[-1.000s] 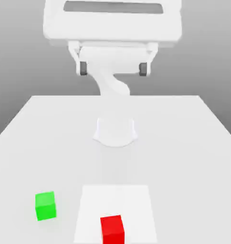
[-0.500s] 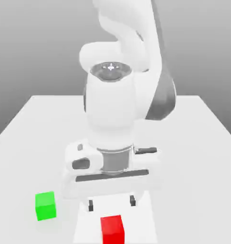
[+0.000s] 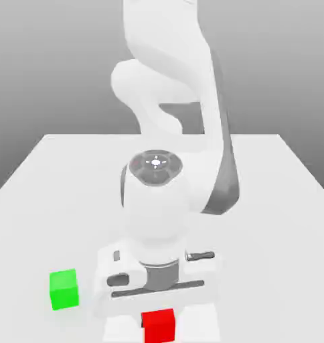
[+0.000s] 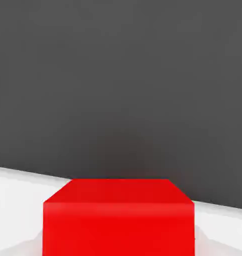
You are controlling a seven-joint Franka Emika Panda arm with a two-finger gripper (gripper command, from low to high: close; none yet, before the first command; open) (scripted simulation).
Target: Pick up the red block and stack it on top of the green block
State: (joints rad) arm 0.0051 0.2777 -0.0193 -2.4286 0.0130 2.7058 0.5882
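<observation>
In the exterior view, the block to lift (image 3: pixel 159 326) is at the near part of the mat (image 3: pixel 199 328). The other block (image 3: pixel 64 290) is on the table (image 3: pixel 272 268), to the exterior view's left of the mat.

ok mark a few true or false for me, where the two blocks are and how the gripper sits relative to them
1. The green block sits toward the exterior view's left. True.
2. The red block is stacked on the green block. False: the two stand apart.
3. The gripper is down at the red block. True.
4. The gripper is over the green block. False: it is at the red one, with the green block off to the side.
5. The green block rests on the table. True.
</observation>
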